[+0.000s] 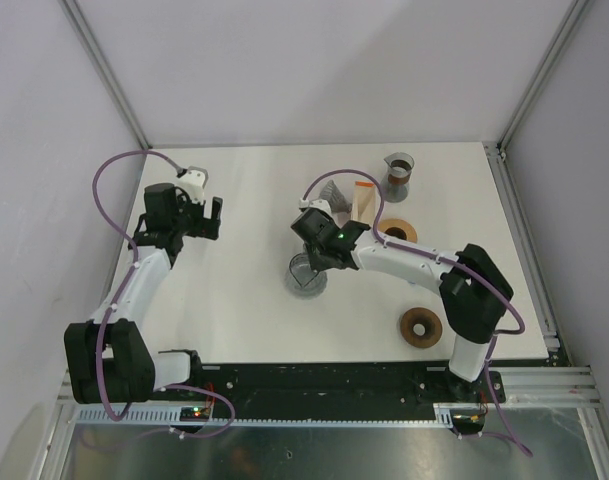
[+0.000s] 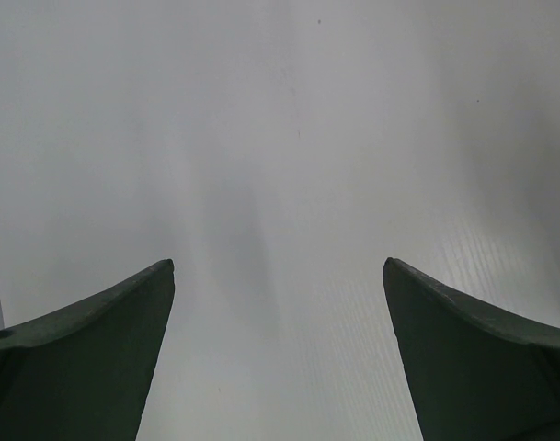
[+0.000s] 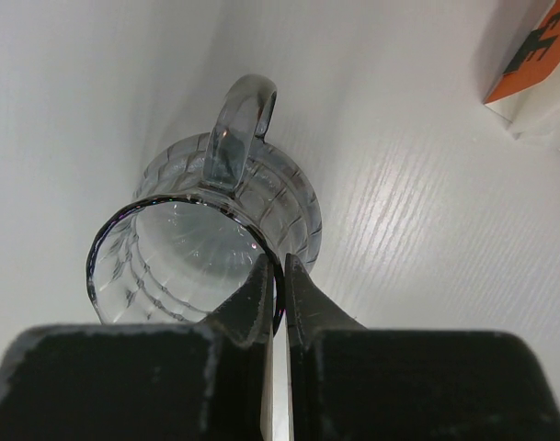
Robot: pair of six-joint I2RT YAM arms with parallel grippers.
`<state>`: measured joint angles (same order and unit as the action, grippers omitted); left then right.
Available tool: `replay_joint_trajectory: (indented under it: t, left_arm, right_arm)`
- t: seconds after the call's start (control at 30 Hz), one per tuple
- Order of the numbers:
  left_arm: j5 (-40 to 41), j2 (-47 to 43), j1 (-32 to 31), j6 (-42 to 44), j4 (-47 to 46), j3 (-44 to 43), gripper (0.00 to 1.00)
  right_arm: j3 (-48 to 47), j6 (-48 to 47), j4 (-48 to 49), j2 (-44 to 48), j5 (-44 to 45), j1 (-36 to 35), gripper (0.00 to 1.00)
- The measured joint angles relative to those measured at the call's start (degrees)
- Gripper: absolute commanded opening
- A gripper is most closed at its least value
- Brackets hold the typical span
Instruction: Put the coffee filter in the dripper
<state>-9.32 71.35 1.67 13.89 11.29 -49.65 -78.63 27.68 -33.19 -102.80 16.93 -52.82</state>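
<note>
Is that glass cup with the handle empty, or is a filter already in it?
Empty: the right wrist view looks into the dripper and shows only clear ribbed glass, no paper.

Centre of table (image 1: 244,310): dripper (image 1: 307,273), right gripper (image 3: 280,292) at its rim. Box (image 1: 365,200) behind it to right, jug (image 1: 398,176) behind box at back. One ring (image 1: 401,232) right of box, second ring (image 1: 421,326) near front edge. Far left, left gripper (image 2: 280,271) over table, well apart.
</note>
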Motion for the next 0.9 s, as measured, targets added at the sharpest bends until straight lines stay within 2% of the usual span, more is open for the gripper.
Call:
replay_joint_trajectory:
  t: [0.13, 0.37, 0.57, 0.73, 0.9]
  left_arm:
    - [0.17, 0.00, 0.00, 0.22, 0.02, 0.00, 1.00]
    - [0.20, 0.00, 0.00, 0.35, 0.02, 0.00, 1.00]
    - [0.17, 0.00, 0.00, 0.74, 0.02, 0.00, 0.99]
    - [0.13, 0.00, 0.00, 0.74, 0.02, 0.00, 1.00]
    - [0.07, 0.35, 0.00, 0.74, 0.02, 0.00, 1.00]
  right_arm:
    - [0.04, 0.44, 0.66, -0.17, -1.11, 0.04, 0.28]
    - [0.07, -0.24, 0.90, 0.20, -3.34, 0.04, 0.56]
    - [0.55, -1.60, -1.75, 7.26, -3.39, 0.92, 0.66]
    - [1.40, -1.07, -8.44, 17.86, 1.81, 2.93, 0.74]
    - [10.97, 2.19, -14.34, 30.25, 5.73, 8.39, 0.87]
